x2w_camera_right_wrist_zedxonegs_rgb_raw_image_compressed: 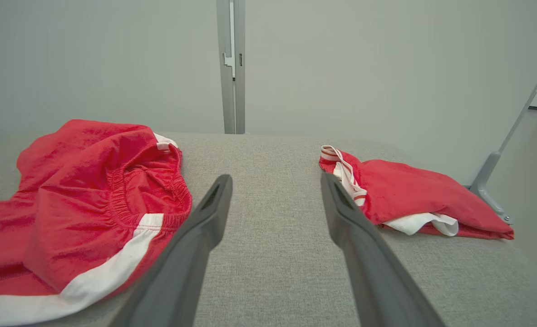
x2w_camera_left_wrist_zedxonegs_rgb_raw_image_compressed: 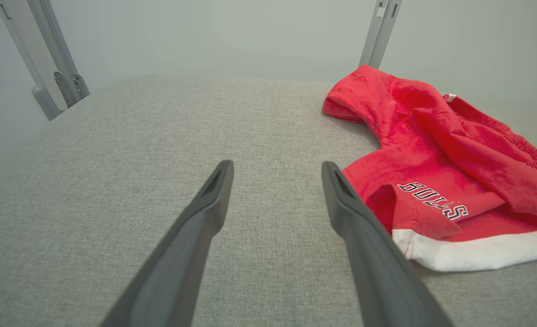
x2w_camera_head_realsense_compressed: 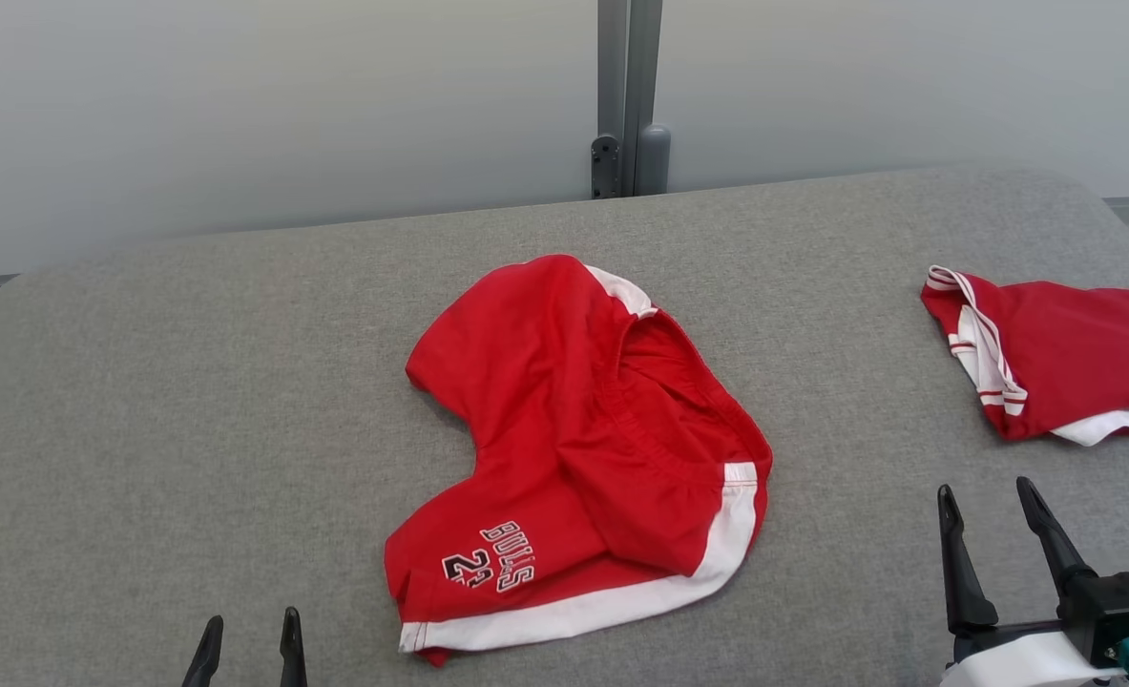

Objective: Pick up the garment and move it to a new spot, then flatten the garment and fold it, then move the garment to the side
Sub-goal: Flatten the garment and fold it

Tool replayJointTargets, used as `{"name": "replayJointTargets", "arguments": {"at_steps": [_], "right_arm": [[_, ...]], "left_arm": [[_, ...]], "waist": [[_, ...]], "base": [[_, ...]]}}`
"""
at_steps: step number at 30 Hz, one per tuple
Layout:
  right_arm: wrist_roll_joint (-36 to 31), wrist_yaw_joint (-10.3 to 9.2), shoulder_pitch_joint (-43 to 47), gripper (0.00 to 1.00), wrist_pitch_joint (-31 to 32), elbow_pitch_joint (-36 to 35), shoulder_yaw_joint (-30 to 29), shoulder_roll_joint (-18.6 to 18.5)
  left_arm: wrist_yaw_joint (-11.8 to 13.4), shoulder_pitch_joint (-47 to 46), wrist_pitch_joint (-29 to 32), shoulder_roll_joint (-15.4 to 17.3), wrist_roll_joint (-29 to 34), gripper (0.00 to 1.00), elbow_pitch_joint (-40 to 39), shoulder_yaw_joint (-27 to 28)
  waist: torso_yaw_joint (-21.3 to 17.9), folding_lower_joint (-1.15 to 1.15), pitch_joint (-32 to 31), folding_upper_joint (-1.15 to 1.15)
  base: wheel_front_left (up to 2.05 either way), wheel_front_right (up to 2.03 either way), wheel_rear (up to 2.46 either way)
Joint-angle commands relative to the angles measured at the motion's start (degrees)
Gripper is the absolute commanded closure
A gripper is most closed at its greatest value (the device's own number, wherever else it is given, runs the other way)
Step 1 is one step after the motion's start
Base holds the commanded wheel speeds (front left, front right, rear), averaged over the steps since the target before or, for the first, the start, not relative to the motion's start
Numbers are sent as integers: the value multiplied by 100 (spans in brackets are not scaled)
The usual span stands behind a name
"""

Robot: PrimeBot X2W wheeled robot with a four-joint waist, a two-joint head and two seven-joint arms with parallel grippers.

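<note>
1. The red shorts [x2w_camera_head_realsense_compressed: 583, 448] lie crumpled near the middle of the grey padded surface [x2w_camera_head_realsense_compressed: 192, 382]. Nothing holds them.
2. The elastic waistband gapes open on the side toward my right. A white stripe runs along the near hem and up the right edge.
3. "BULLS" is printed on the near-left leg with a number beneath it. It reads sideways from my head view, and the number is partly lost in a fold.
4. My left gripper [x2w_camera_head_realsense_compressed: 251, 618] has its fingers spread apart with nothing between them. It is low at the near edge of the surface, left of the shorts, close to the hem corner but not touching it.
5. My right gripper [x2w_camera_head_realsense_compressed: 985, 489] has its fingers spread apart and is empty. It sits over bare surface between the shorts and a second red garment [x2w_camera_head_realsense_compressed: 1070, 353], touching neither.
6. The second red garment sits at the surface's right edge, bunched into a compact bundle. It has white trim and red-striped edging, and lies well apart from the shorts.
7. A metal post [x2w_camera_head_realsense_compressed: 626, 95] stands upright behind the far edge of the surface, against a pale wall [x2w_camera_head_realsense_compressed: 240, 105].
</note>
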Motion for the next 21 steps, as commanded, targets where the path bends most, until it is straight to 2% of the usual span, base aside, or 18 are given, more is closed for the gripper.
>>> {"name": "replayJointTargets", "arguments": {"at_steps": [1, 7, 10, 13, 15, 19, 21], "right_arm": [[43, -9, -37, 0, 2, -20, 25, 0], [128, -9, -110, 0, 2, -15, 227, -54], [348, -9, -318, 0, 2, 76, 647, -282], [518, -9, -651, 0, 78, 548, 1414, -849], [673, -10, -1107, 0, 503, 783, 2051, -1307], [1125, -9, -1977, 0, 1487, 970, 3396, -2202], [1442, -10, -2420, 0, 1925, 1054, 3990, -2508]], "left_arm": [[-44, -7, -14, -5, 38, 0, -28, 40], [-86, -84, -14, -12, -62, 0, -99, 25], [-36, -65, -8, -12, -183, 0, -86, -37], [5, -19, 12, -12, -320, 0, 373, -241], [6, -197, 254, -7, -281, 0, 595, -369], [42, -418, 1206, -4, -544, 0, 608, -540], [20, -489, 1749, -3, -670, 0, 476, -697]], "waist": [[16, 0, -1, 0], [33, 0, 10, 0], [33, 0, 30, 0], [56, 0, 61, 0], [99, 0, 120, 0], [249, 0, 294, 0], [339, 0, 379, 0]], "base": [[0, 0, 0], [0, 0, 0], [0, 0, 0], [0, 0, 0], [0, 0, 0], [0, 0, 0], [0, 0, 0]]}}
